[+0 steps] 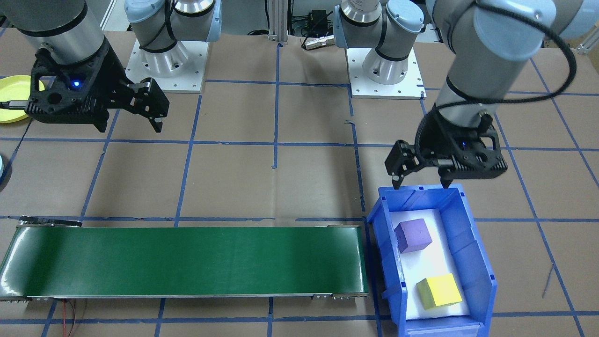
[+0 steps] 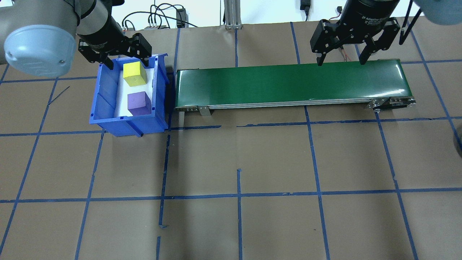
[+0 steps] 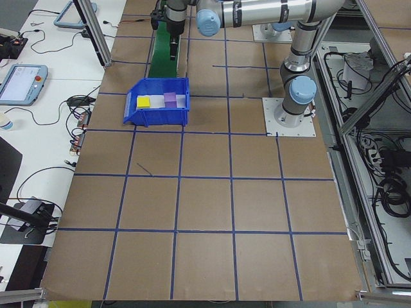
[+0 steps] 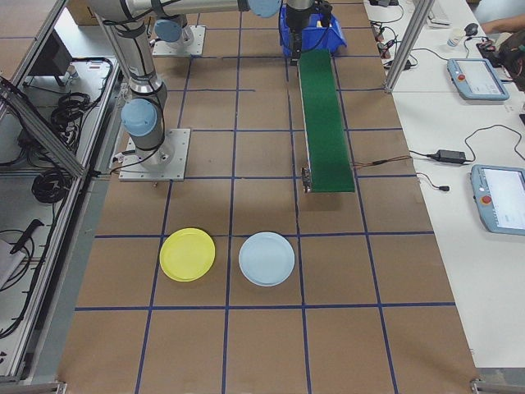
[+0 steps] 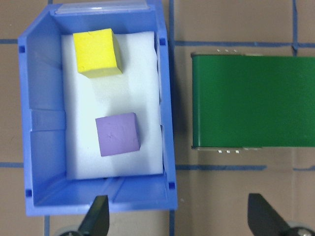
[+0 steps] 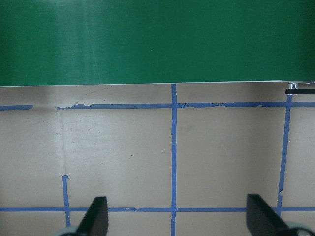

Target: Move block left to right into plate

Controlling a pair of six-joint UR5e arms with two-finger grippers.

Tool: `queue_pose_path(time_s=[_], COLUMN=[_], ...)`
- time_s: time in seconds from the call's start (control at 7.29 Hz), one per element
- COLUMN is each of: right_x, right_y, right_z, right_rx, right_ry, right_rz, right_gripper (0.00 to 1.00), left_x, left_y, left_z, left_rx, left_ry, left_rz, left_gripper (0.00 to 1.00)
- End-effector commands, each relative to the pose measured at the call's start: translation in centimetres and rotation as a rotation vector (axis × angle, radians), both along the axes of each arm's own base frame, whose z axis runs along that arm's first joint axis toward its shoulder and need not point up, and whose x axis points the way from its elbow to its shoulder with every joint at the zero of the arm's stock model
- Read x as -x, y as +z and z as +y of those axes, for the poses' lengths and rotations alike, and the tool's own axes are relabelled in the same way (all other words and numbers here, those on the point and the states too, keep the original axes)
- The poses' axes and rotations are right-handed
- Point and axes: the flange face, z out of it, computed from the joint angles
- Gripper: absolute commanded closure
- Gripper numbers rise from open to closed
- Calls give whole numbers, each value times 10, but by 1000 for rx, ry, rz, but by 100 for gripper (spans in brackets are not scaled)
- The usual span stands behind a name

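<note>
A purple block (image 1: 412, 235) (image 5: 117, 133) and a yellow block (image 1: 438, 291) (image 5: 97, 51) lie on white foam inside a blue bin (image 1: 469, 243) (image 2: 104, 103). My left gripper (image 1: 421, 180) (image 2: 126, 62) hangs open above the bin's robot-side edge, holding nothing. The yellow plate (image 4: 187, 254) (image 1: 9, 91) lies flat on the table at the robot's right end, partly hidden behind the right wrist in the front-facing view. My right gripper (image 1: 130, 125) (image 2: 341, 61) is open and holds nothing, hovering over the table just on the robot's side of the belt's right end.
A long green conveyor belt (image 2: 288, 85) (image 1: 187, 262) runs from the bin toward the robot's right. A pale blue plate (image 4: 266, 258) lies beside the yellow one. Blue tape lines grid the brown table. Both arm bases stand at the robot's edge.
</note>
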Motion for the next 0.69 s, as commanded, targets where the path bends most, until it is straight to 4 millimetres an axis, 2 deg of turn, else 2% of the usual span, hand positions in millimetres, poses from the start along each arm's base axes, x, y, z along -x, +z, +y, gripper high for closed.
queue_pose_path(time_s=[0.0,0.14,0.27,0.41,0.55], right_x=[-1,-1,-1,-1,-1], right_y=[1,-1,-1,-2,-1], right_z=[0,1,1,0,1], right_rx=[1,-2,-2,-3,-2], right_ry=[3,3,3,3,3], right_rz=[0,0,0,0,0], right_gripper=[0,0,0,0,0], left_x=[-53,-67,-88,-99,-101], left_y=[-55,-73,-81,-99,-129], left_z=[-82,-120,-155,-172,-181], left_rx=[-11,-8,13,8,5], left_ry=[54,58,74,71,71], left_rz=[-8,-10,-12,-13,-12], left_gripper=[0,0,0,0,0])
